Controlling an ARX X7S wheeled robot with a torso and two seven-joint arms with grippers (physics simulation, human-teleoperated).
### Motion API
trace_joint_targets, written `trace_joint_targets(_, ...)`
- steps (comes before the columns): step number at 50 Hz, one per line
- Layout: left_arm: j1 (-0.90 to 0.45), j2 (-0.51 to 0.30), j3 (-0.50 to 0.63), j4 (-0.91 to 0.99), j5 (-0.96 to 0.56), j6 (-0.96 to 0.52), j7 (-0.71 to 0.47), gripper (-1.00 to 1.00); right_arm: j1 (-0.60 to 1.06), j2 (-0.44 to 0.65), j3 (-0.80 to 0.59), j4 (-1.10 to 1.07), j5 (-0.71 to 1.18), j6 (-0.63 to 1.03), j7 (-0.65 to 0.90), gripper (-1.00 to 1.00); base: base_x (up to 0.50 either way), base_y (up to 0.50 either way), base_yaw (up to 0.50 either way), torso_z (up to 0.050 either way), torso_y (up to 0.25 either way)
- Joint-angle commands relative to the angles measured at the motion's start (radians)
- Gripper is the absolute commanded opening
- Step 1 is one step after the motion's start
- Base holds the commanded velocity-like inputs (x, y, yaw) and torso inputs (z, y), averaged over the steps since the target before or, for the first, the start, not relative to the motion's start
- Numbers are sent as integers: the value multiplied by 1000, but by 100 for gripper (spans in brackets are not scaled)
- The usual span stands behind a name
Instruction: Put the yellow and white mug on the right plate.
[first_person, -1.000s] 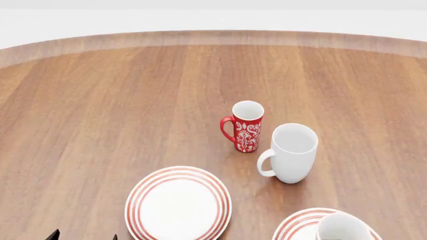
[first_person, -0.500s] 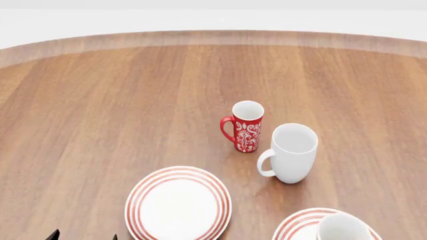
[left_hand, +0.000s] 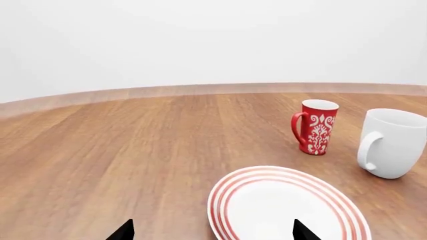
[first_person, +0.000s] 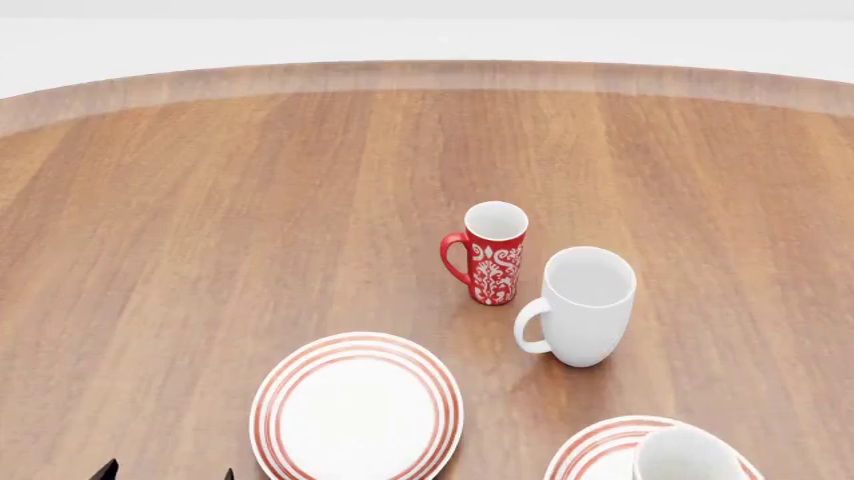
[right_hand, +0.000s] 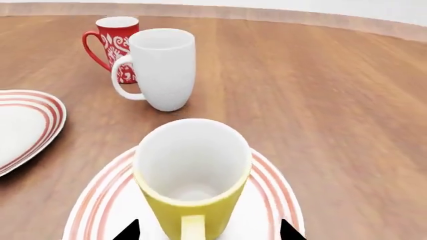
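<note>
Closest to me, through the right wrist view, the yellow and white mug (right_hand: 192, 176) stands upright on the right plate (right_hand: 273, 195), its handle pointing back toward the camera. The right tool (right_hand: 208, 231) shows only as two dark tips, one on each side of the mug's base and apart from it, so I read the jaws as spread wide and holding nothing. In the head view only the mug's white rim (first_person: 687, 455) peeks in at the bottom edge, so I can't be sure how centred it sits on the plate (first_person: 594, 448).

The left tool (left_hand: 212, 231) hangs low over the table (first_person: 240, 220), its two tips wide apart with nothing between them, just at the near rim of the left plate (first_person: 356, 408).

I count two plates, both red-ringed, and three mugs. Beyond the plates stands the white mug (first_person: 583, 306), and just behind it, slightly left, the red floral mug (first_person: 491, 252), both upright and close together; I can't tell if they touch.
</note>
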Motion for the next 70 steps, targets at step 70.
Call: trace_joint_targets(70,3,-27,-1,31,-19,11,-28,100,-488,124,276,-920,40,-131,198,100,0,0,0,0,0)
